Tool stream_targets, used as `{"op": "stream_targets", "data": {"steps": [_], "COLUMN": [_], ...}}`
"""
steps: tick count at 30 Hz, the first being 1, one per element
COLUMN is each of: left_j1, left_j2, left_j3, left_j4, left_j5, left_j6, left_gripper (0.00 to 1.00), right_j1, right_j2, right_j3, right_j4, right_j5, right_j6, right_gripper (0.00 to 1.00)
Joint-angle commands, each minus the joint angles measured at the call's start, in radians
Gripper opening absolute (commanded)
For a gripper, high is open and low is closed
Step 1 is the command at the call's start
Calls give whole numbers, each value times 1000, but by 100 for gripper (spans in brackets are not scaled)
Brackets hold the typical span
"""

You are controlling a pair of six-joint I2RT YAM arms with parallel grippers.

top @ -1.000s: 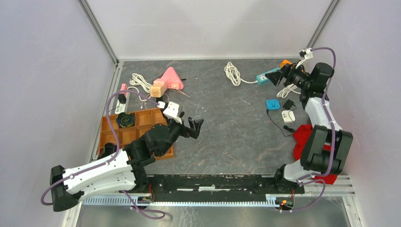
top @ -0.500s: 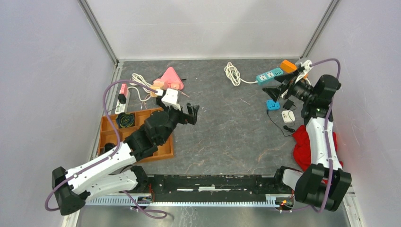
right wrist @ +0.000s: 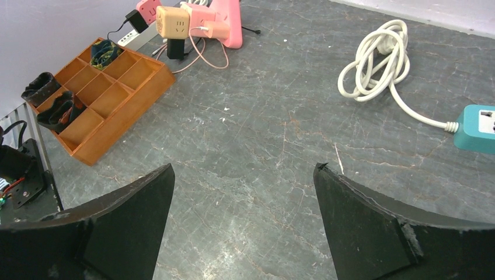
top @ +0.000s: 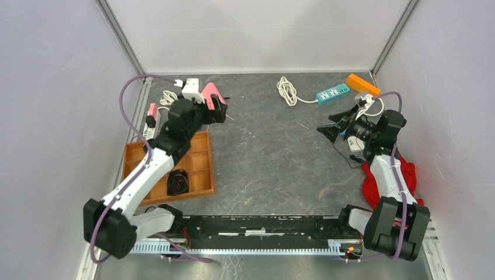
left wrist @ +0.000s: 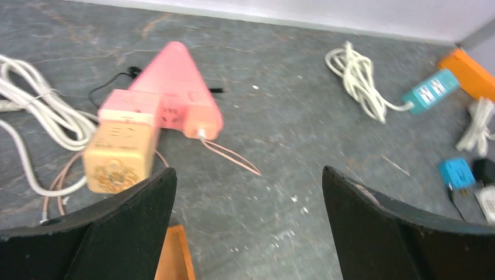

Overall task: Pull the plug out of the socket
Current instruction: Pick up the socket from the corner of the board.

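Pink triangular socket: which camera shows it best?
Left wrist: the pink triangular socket sits close and unobstructed, slightly blurred. Top external shows it small, partly behind the left gripper. Right wrist catches only part at the top edge.

A robotics lab test cell is shown. The dark, stone-patterned tabletop (top: 274, 163) is enclosed on three sides by plain pale panels (top: 257, 35), joined at the far corners by aluminium struts (top: 121, 38). A left arm (top: 137, 178) and a right arm (top: 388, 175) are bolted to a black rail (top: 262, 224) along the near edge, and purple cables (top: 122, 96) are looped from them.
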Motion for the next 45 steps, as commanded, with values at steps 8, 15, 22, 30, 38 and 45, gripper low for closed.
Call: {"op": "stream_targets", "data": {"steps": [8,15,22,30,38,45], "left_j1": [124,125,191,223,225,225], "left_j2": [374,454,487,554,595,620], "left_j3": [382,374,389,399,398,402], "left_j4": [-336,-352,-338,-341,-340,-341], "left_j5": [-160,-265,-197,-58,-36,-18], "left_j6": [227,359,342,316,310,310], "left_gripper": [100,100,100,100,100,91], "right_j1": [2,6,14,31,49,63], "right_j2": [-39,-25,-7,10,30,40], "right_j3": [42,41,39,44,58,63], "right_j4": [1,-4,-7,-33,-72,-91], "right_j5": [-20,-21,-18,-8,-5,-3], "right_j6": [-26,-26,-32,-63,-97,-115], "right_gripper": [95,95,95,95,94,94]}}
